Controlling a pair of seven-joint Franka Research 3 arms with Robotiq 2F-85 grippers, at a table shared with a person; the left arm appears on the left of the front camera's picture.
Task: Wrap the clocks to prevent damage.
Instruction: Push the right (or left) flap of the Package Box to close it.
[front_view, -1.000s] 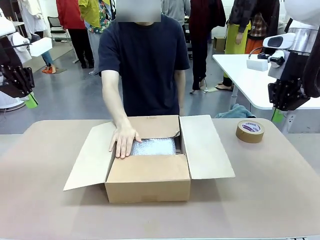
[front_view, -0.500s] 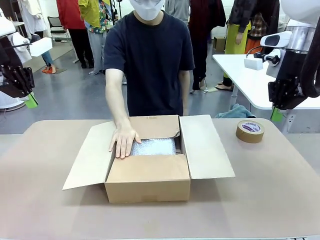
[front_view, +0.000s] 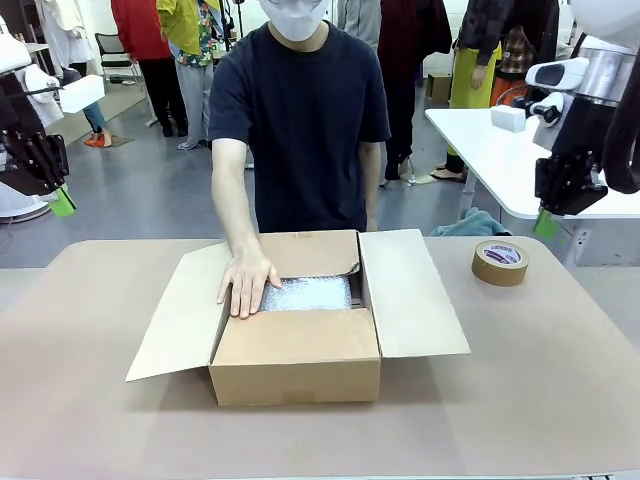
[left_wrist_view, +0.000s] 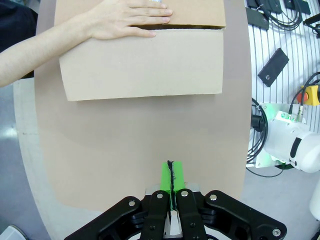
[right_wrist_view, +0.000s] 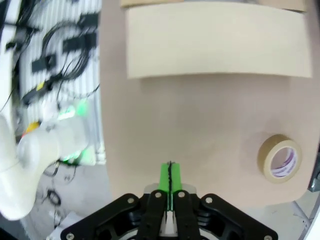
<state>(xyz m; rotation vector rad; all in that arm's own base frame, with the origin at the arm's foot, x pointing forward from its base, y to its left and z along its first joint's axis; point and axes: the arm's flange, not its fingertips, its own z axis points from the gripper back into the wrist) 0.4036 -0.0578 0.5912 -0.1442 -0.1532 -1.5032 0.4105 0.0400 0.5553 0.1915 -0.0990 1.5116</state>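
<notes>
Flat whitish bubble-wrapped clocks bundle (front_view: 307, 293) lies inside the open brown cardboard box (front_view: 295, 355), with the person's hand (front_view: 247, 282) flat on the box's left edge, likely steadying the box. Left gripper (left_wrist_view: 171, 175) and right gripper (right_wrist_view: 170, 175) hang raised either side of the box, green fingers pressed together and holding nothing, the left one still, the right one moving.

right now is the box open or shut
Open: the box has both side flaps spread outward, and the bundle shows inside by a hand.

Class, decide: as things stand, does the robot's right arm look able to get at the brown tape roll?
Probably yes. The tape roll lies alone on the table on that arm's side, nothing between it and the right end effector raised above. That end effector is shut and would need opening.
</notes>
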